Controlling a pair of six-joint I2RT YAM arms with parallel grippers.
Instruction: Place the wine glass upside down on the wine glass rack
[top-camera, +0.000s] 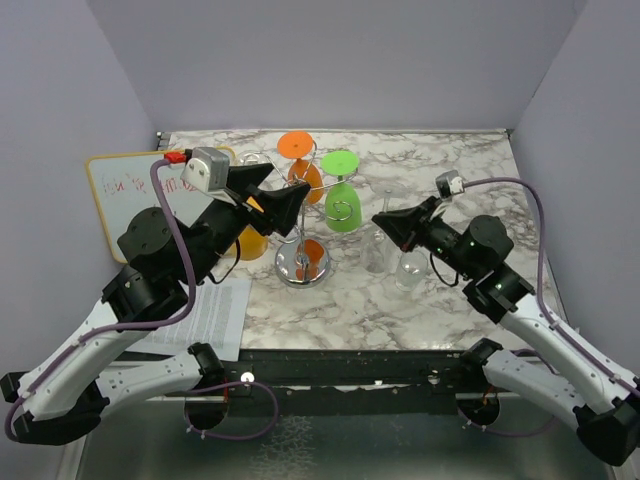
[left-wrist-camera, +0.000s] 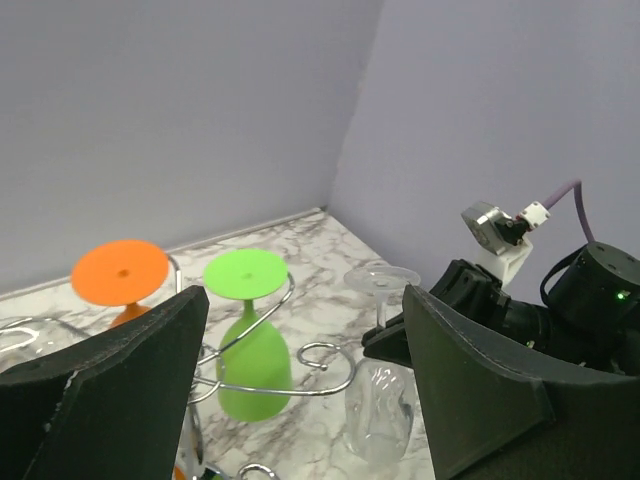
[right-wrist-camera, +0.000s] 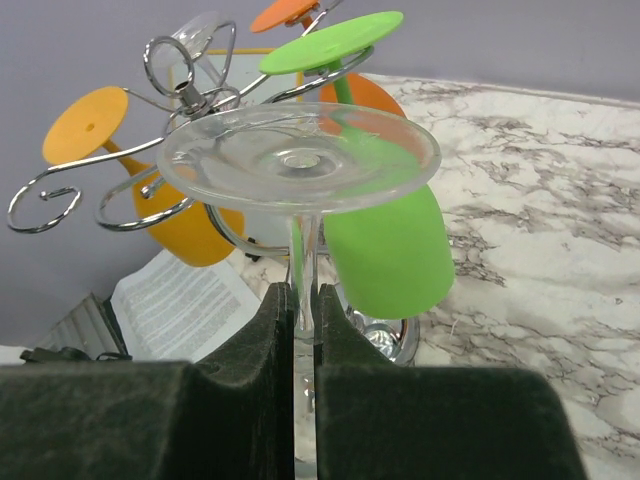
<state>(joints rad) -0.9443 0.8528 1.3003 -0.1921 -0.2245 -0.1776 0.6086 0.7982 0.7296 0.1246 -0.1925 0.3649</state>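
Right gripper (top-camera: 380, 220) holds wine glass (top-camera: 408, 270) — beside rack (top-camera: 291, 268).

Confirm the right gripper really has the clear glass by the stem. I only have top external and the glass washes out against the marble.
Observer: Yes. The right wrist view shows the right gripper shut on the stem of the clear wine glass, foot up.
Operator: Left gripper carrying anything?
Observer: No. In the left wrist view the left gripper is open, with nothing between its fingers.
Operator: Any free hook nearby?
Observer: The left wrist view shows one empty curled arm of the wine glass rack, between the hanging green glass and the clear one.
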